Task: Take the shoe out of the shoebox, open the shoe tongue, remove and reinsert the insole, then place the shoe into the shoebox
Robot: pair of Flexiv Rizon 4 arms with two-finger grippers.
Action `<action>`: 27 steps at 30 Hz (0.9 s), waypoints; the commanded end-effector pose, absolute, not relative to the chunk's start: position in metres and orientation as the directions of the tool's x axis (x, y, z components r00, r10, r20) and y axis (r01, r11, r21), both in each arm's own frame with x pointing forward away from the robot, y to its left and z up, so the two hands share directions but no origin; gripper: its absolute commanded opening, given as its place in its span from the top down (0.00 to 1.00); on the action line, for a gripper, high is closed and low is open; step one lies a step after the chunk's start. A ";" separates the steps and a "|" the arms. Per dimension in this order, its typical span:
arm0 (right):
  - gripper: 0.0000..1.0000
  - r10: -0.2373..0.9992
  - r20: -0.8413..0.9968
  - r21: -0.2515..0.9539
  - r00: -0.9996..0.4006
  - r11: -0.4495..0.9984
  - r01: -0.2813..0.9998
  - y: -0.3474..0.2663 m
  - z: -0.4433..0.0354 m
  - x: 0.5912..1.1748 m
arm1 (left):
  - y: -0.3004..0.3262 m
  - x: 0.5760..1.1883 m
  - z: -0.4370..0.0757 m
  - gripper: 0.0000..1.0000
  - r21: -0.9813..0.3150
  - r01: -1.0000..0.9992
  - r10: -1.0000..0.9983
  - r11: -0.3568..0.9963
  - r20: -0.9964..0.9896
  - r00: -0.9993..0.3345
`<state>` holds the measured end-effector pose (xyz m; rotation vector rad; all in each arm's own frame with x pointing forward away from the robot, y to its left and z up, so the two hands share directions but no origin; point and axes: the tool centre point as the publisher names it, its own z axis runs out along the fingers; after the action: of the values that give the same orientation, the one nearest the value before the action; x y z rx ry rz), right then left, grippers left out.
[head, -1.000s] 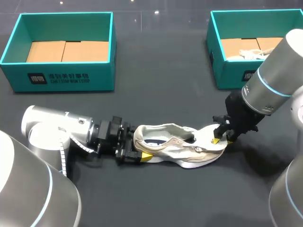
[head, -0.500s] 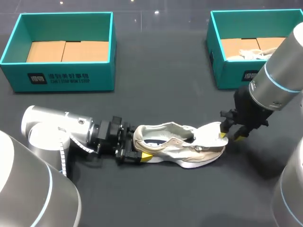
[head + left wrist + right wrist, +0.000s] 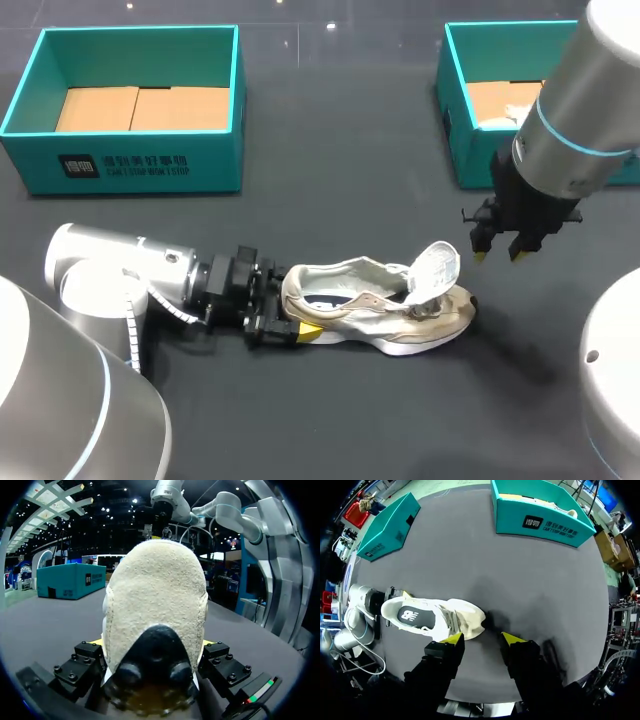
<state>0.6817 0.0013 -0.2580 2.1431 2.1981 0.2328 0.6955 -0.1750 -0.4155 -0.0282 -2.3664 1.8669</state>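
A cream and white shoe (image 3: 370,310) sits on its sole on the dark table, toe to the right. Its tongue (image 3: 437,268) stands flipped up near the toe, and the insole (image 3: 412,616) shows inside. My left gripper (image 3: 287,305) lies low on the table, shut on the shoe's heel (image 3: 155,605), which fills the left wrist view between the fingers. My right gripper (image 3: 497,250) hangs open and empty above the table, up and to the right of the toe. In the right wrist view its gripper (image 3: 483,638) is just past the shoe (image 3: 440,620).
A teal shoebox (image 3: 150,160) with a cardboard liner stands at the back left. A second teal shoebox (image 3: 490,155) at the back right holds something white. Bare dark table lies around the shoe and in front of it.
My right gripper opened, let go of the tongue at the toe, and rose up and to the right. The tongue now stands upright. The left arm and shoe have kept still.
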 end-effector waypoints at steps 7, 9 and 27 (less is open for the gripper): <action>0.62 0.963 -0.119 0.142 -0.240 0.256 0.956 0.037 -0.201 0.688 | -0.175 0.694 -0.416 1.00 -0.969 -0.064 0.094 0.238 0.089 -0.992; 0.63 0.940 -0.139 0.135 -0.311 0.329 0.935 0.046 -0.195 0.689 | -0.175 0.694 -0.416 1.00 -0.969 -0.064 0.094 0.238 0.089 -0.992; 1.00 0.645 -0.145 -0.001 -0.750 0.758 0.652 0.124 -0.184 0.686 | -0.175 0.694 -0.416 1.00 -0.969 -0.064 0.094 0.238 0.089 -0.992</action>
<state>0.6775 0.1066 -0.1779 1.0779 2.7573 0.0413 0.6954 -0.1750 -0.4155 -0.0283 -2.3664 1.8668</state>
